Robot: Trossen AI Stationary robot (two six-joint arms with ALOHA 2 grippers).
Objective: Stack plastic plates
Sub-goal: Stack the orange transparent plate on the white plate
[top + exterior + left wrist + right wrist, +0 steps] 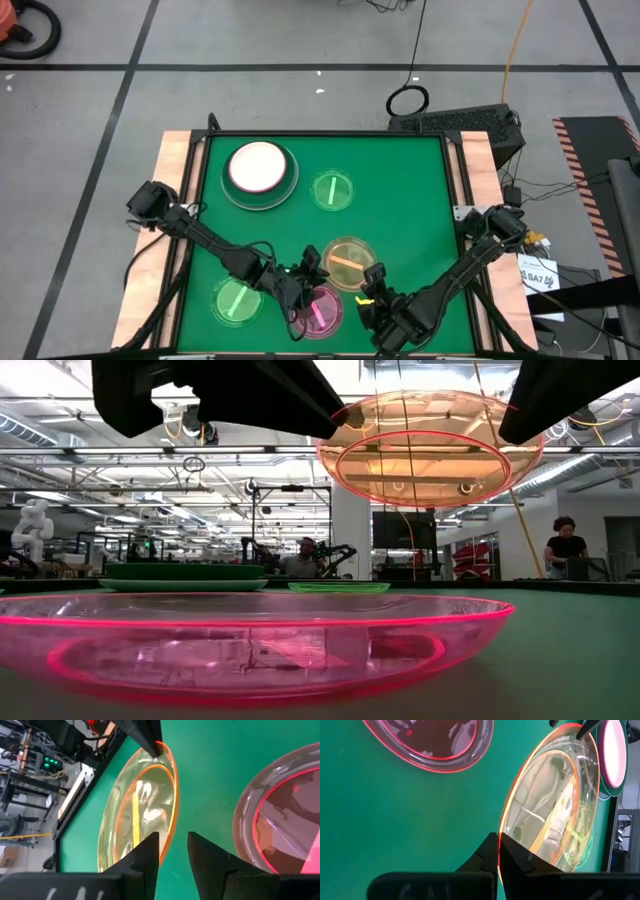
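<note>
The see-through amber plastic plate [430, 448] hangs above the green tabletop [400, 200], pinched at the rim by the right gripper [498, 851] only, with the left gripper [172, 851] open at the opposite rim; a pull could slip it free.

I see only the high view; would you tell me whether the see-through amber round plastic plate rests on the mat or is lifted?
Observer: Lifted; the low view shows the see-through amber round plastic plate hanging clear above the green mat.
Operator: Thanks. Is the right gripper holding it?
Observer: Yes, its wrist view shows the right gripper shut on the plate's rim.
Operator: And the left gripper?
Observer: Its wrist view shows the left gripper open at the opposite rim, not holding it.
</note>
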